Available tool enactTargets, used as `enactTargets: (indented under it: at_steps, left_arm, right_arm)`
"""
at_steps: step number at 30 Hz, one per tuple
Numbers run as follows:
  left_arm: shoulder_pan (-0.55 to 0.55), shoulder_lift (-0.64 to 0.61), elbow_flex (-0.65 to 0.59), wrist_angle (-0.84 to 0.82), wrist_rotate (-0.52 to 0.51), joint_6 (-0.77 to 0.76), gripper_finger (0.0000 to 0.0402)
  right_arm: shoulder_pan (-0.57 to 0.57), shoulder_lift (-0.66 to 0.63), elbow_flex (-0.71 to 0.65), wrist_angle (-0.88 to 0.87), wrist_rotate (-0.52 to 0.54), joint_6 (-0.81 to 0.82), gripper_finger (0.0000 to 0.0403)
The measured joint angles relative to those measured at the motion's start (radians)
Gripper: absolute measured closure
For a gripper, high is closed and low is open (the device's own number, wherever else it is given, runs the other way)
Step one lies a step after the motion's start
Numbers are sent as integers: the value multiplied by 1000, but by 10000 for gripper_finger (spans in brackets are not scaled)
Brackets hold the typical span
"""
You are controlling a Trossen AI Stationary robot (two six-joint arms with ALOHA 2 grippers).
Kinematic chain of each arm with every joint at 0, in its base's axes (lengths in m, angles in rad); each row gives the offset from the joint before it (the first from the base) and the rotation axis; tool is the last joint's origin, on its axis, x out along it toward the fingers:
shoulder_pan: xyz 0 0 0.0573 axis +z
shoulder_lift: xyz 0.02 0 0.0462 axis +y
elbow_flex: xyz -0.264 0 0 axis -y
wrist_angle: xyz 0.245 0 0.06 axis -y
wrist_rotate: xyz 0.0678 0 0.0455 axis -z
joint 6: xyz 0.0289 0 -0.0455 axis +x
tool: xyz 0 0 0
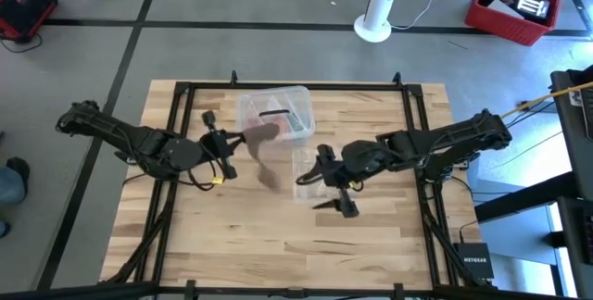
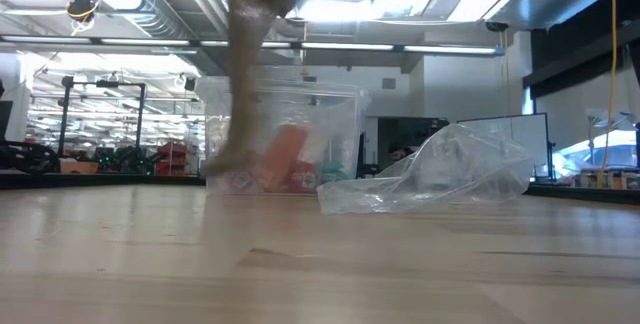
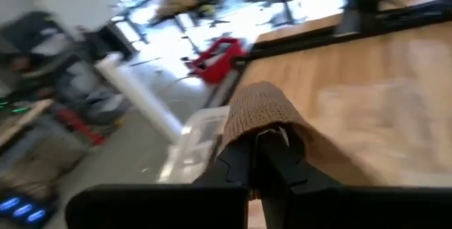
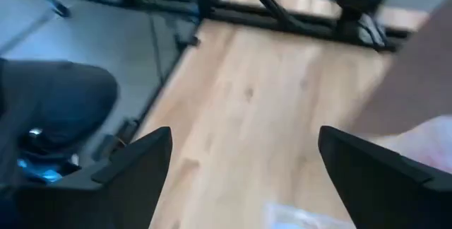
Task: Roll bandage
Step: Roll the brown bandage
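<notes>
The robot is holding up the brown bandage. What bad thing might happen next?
The left tool pinches only one end of the bandage, so it might slip out. The bandage hangs beside the clear plastic box, so its loose end could snag or drag it. The open right tool is over the crinkled plastic bag and might grab that instead.

Brown-tan, ribbed weave on the bandage (image 3: 265, 109). Pale wood grain on the table (image 1: 278, 244). Clear plastic for the box (image 1: 275, 110), red contents inside. Transparent, crinkled bag (image 2: 440, 174). Black tools.
</notes>
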Motion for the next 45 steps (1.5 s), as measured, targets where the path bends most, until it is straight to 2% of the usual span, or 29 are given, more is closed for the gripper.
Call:
enactTargets:
  at_steps: [2,4,6,9,13,20,22,24,27,30,34,38,41,45]
  left_arm:
    - [-6,0,0,8,-99,8,402]
    - [-8,0,0,29,-149,11,402]
    - [-9,0,0,58,-142,20,402]
    - [-22,0,0,119,-53,47,402]
    - [-58,6,0,229,26,92,402]
    - [-117,34,0,359,38,172,402]
    - [-120,36,0,364,40,176,402]
    - [-118,35,0,366,39,171,402]
    - [-118,36,0,390,42,178,402]
    - [-117,35,0,394,77,180,402]
    - [-119,35,0,390,111,175,402]
    - [-119,35,0,387,112,171,402]
    - [-119,34,0,388,112,172,402]
    - [-118,35,0,382,108,183,402]
  right_arm:
    - [-2,-1,-5,-32,35,3,42]
    - [-3,-1,-34,-37,57,13,42]
    - [-2,-1,-71,-33,80,14,42]
    - [-4,-5,-141,40,132,-13,42]
    - [-53,-5,-284,281,140,-48,42]
    - [-123,11,-574,1069,134,-1,42]
    - [-122,33,-613,1220,144,0,42]
    - [-121,59,-616,1280,136,-4,42]
    - [-119,88,-582,1282,102,-14,43]
    - [-119,112,-539,1282,111,-50,51]
    - [-119,123,-504,1280,146,-139,82]
    - [-119,123,-476,1273,100,-136,131]
    - [-119,123,-457,1274,93,-100,190]
    - [-119,114,-454,1265,93,-85,305]
